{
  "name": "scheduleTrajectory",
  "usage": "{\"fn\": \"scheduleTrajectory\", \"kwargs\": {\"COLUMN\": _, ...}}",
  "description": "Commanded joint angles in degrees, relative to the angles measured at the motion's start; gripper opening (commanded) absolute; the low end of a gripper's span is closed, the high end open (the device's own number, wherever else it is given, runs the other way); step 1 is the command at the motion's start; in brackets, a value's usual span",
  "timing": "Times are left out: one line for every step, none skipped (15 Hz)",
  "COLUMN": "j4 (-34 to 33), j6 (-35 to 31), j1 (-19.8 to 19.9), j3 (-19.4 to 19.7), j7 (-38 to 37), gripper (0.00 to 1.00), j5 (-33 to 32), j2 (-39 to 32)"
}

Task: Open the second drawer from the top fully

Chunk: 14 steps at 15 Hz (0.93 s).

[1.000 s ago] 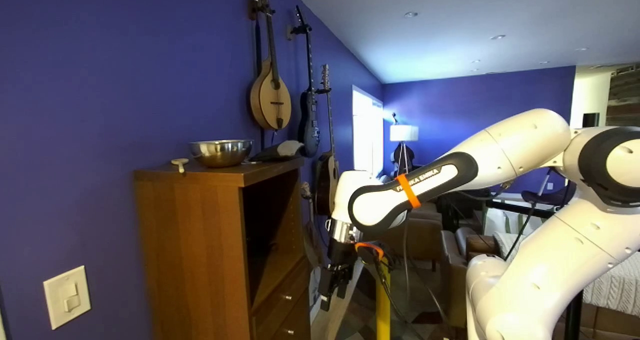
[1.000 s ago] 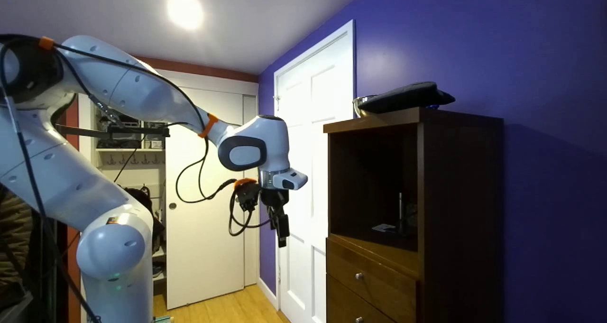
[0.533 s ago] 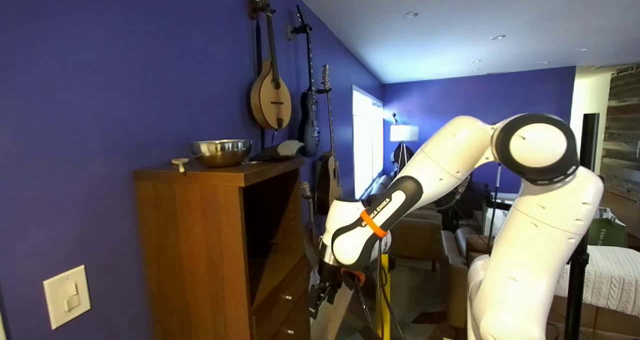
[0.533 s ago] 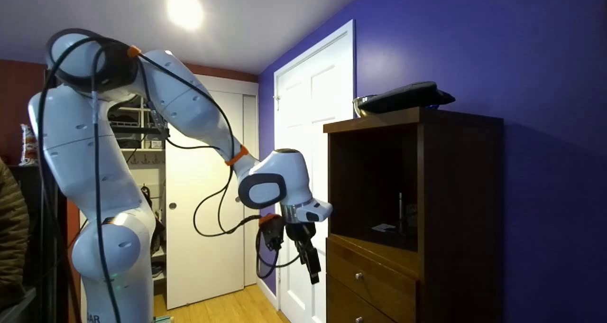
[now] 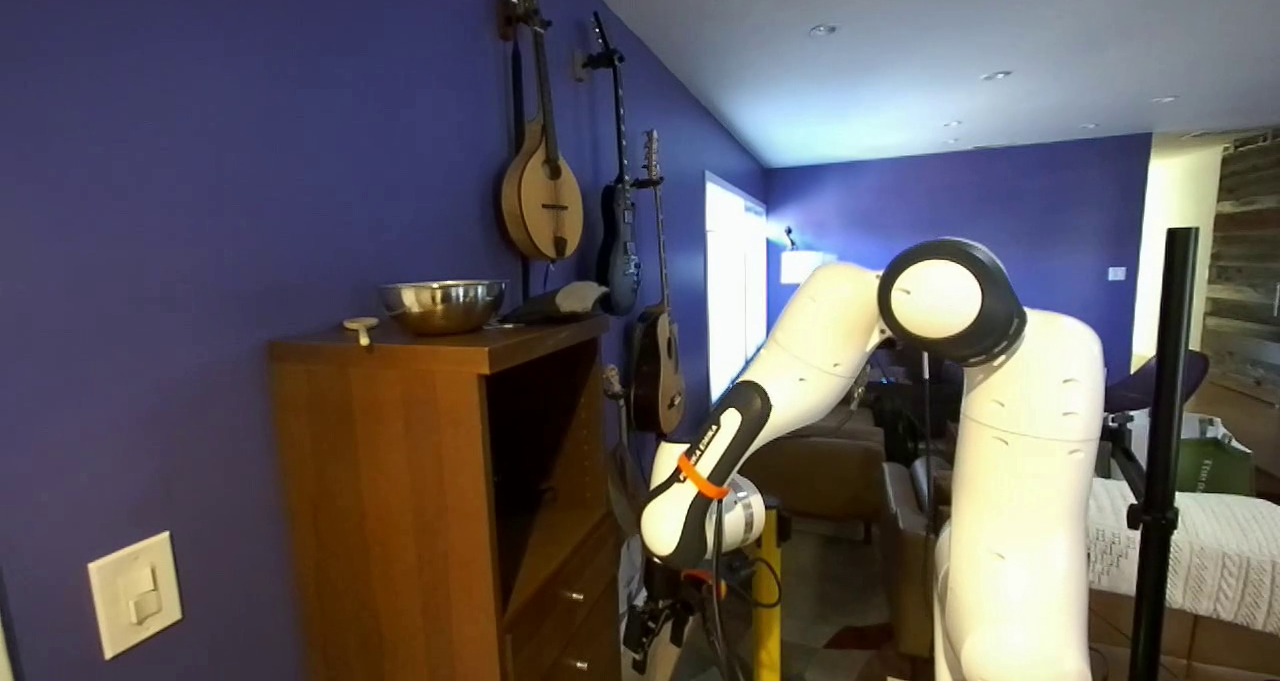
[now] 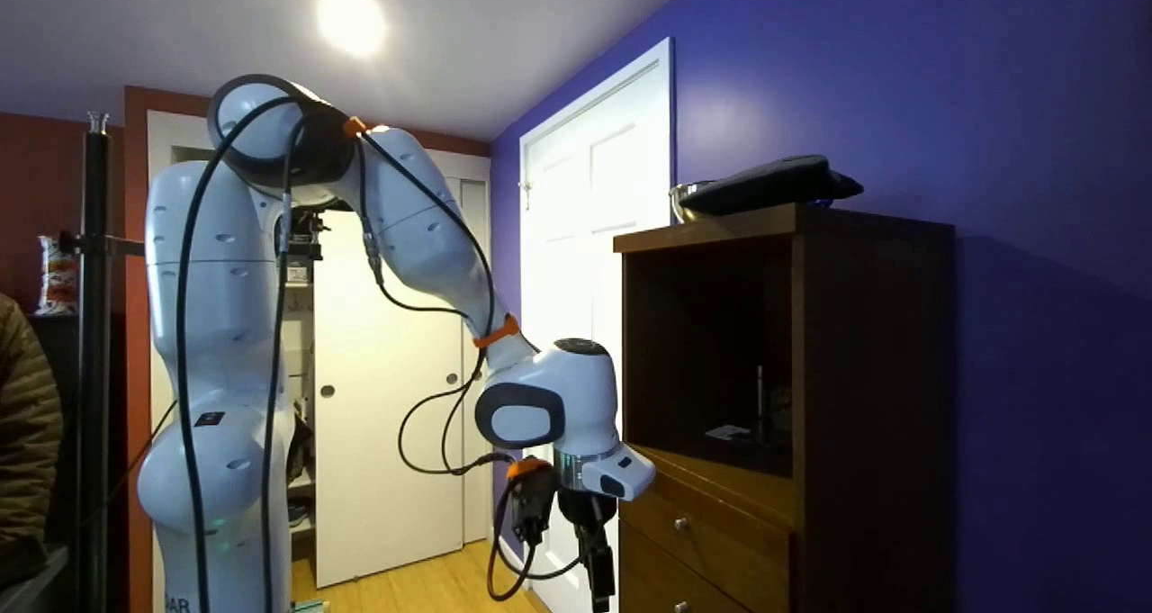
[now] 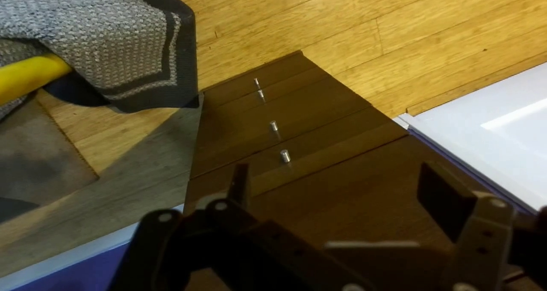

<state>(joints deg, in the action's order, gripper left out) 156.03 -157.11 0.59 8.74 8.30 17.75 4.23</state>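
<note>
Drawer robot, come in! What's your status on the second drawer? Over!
Gripper open, holding nothing. Second drawer looks shut. Nothing seen blocking its knob. Over.

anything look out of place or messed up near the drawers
In the wrist view, the grey woven mat looks rumpled: it folds near the yellow bar instead of lying flat. I see no spill.

The wood-plank floor carries the brown cabinet and a brownish rug nearby.
</note>
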Motion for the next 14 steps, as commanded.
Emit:
{"fn": "scheduleTrajectory", "kwargs": {"j4": 0.0, "j6": 0.2, "j1": 0.9, "j3": -1.0, "j7": -0.1, "gripper": 1.0, "j5": 0.0, "j2": 0.3}}
{"fn": "scheduleTrajectory", "kwargs": {"j4": 0.0, "j6": 0.2, "j1": 0.9, "j3": -1.0, "j7": -0.1, "gripper": 1.0, "j5": 0.0, "j2": 0.5}}
{"fn": "scheduleTrajectory", "kwargs": {"j4": -0.6, "j6": -4.3, "j1": 0.7, "j3": -2.0, "j7": -1.3, "gripper": 1.0, "j5": -2.9, "j2": -2.3}}
{"fn": "scheduleTrajectory", "kwargs": {"j4": -1.4, "j6": -5.9, "j1": 0.7, "j3": -2.4, "j7": -1.7, "gripper": 1.0, "j5": -4.8, "j2": -4.6}}
{"fn": "scheduleTrajectory", "kwargs": {"j4": -2.8, "j6": -9.1, "j1": 0.9, "j3": -3.1, "j7": -2.6, "gripper": 1.0, "j5": -8.9, "j2": -8.8}}
{"fn": "scheduleTrajectory", "kwargs": {"j4": -3.5, "j6": -10.3, "j1": 1.0, "j3": -3.3, "j7": -2.5, "gripper": 1.0, "j5": -11.4, "j2": -10.6}}
{"fn": "scheduleTrajectory", "kwargs": {"j4": -4.7, "j6": -12.6, "j1": 1.1, "j3": -3.3, "j7": -3.7, "gripper": 1.0, "j5": -15.5, "j2": -13.5}}
{"fn": "scheduleTrajectory", "kwargs": {"j4": -5.8, "j6": -13.8, "j1": 0.8, "j3": -2.9, "j7": -4.2, "gripper": 1.0, "j5": -17.9, "j2": -15.8}}
{"fn": "scheduleTrajectory", "kwargs": {"j4": -7.1, "j6": -14.8, "j1": 0.7, "j3": -3.4, "j7": -2.8, "gripper": 1.0, "j5": -17.5, "j2": -17.6}}
{"fn": "scheduleTrajectory", "kwargs": {"j4": -8.2, "j6": -16.9, "j1": 0.6, "j3": -3.5, "j7": -2.9, "gripper": 1.0, "j5": -18.2, "j2": -19.5}}
{"fn": "scheduleTrajectory", "kwargs": {"j4": -9.5, "j6": -18.5, "j1": 1.0, "j3": -4.4, "j7": -2.2, "gripper": 1.0, "j5": -17.8, "j2": -21.1}}
{"fn": "scheduleTrajectory", "kwargs": {"j4": -10.9, "j6": -19.5, "j1": 1.0, "j3": -4.4, "j7": -2.5, "gripper": 1.0, "j5": -18.2, "j2": -22.6}}
{"fn": "scheduleTrajectory", "kwargs": {"j4": -12.3, "j6": -19.7, "j1": 0.8, "j3": -4.5, "j7": -2.7, "gripper": 1.0, "j5": -18.3, "j2": -23.7}}
{"fn": "scheduleTrajectory", "kwargs": {"j4": -13.6, "j6": -19.9, "j1": 0.7, "j3": -4.6, "j7": -2.6, "gripper": 1.0, "j5": -18.6, "j2": -24.8}}
